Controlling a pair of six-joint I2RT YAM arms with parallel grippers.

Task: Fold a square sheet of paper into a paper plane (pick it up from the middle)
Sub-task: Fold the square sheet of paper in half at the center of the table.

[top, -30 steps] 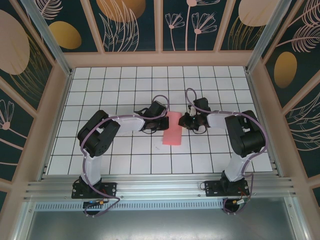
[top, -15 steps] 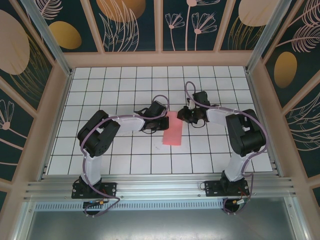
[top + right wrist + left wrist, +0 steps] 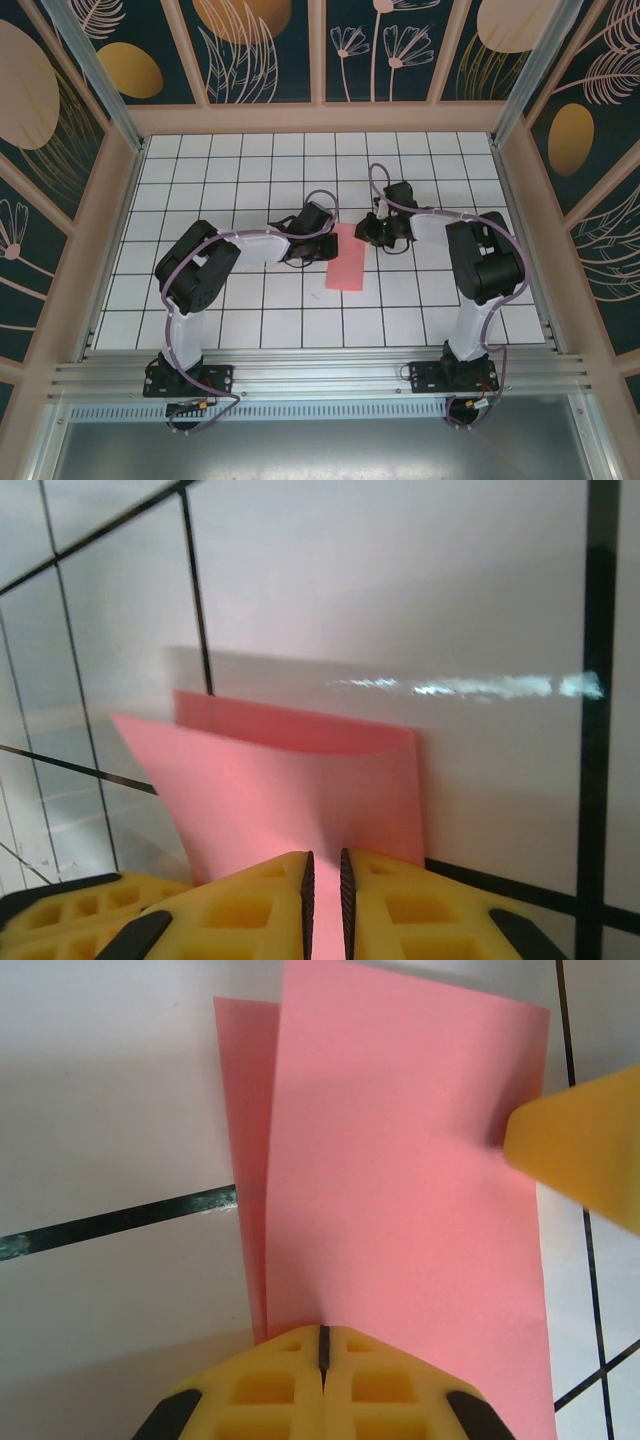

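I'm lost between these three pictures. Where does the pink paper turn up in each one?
Top external: the pink paper lies mid-table, a tall narrow strip on the white grid.
Left wrist: the pink paper covers the middle and right, from top edge to bottom.
Right wrist: the pink paper sits low and centre, folded over on itself.
Shared landmark: the table's black grid lines run beside it in every view.
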